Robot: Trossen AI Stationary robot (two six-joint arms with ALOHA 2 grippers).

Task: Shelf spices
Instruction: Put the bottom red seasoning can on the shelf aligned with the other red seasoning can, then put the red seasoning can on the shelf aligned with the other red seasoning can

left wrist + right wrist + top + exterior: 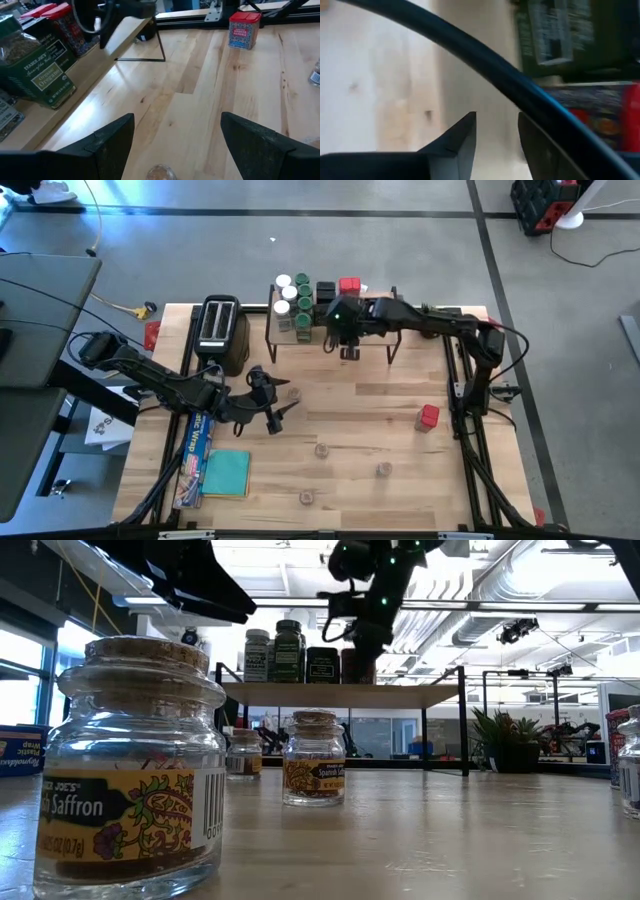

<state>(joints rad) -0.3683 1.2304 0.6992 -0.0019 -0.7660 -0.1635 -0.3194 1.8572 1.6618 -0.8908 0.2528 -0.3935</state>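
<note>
The shelf (375, 330) stands at the table's far edge on thin black legs. On its wooden top are white-lidded jars (284, 290), green-lidded jars (303, 305), black boxes (325, 292) and a red tin (349, 285). My right gripper (346, 348) hangs over the shelf's front edge, narrowly open and holding nothing (497, 145). My left gripper (270, 398) is partly open well above the table's middle (177, 135), with a cork-topped tiny jar (160, 173) below its fingers. More tiny jars (322, 448) (383, 469) (307, 497) and a red tin (428, 417) stand on the table.
A black toaster (220, 330) stands left of the shelf. The long blue plastic wrap box (195, 448) and the teal cloth (228, 472) lie near the table's left edge. In the low view a saffron jar (135, 760) fills the foreground. A cable (485, 70) crosses the right wrist view.
</note>
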